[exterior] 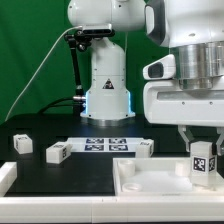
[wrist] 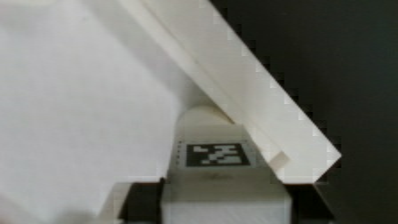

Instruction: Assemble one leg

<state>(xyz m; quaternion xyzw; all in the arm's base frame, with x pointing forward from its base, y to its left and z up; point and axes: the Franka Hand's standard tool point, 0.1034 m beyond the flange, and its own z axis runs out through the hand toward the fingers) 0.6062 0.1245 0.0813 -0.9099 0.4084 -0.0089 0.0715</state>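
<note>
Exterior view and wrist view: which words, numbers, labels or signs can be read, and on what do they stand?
None: no word, number or brand is readable in either view.
The leg bears only a black-and-white square tag, a pattern without letters.
The marker board bears similar tags.

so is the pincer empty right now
No, the pincer grips a small white chunky plastic leg with a black-and-white tag, held upright over the large flat white tabletop piece.
</note>
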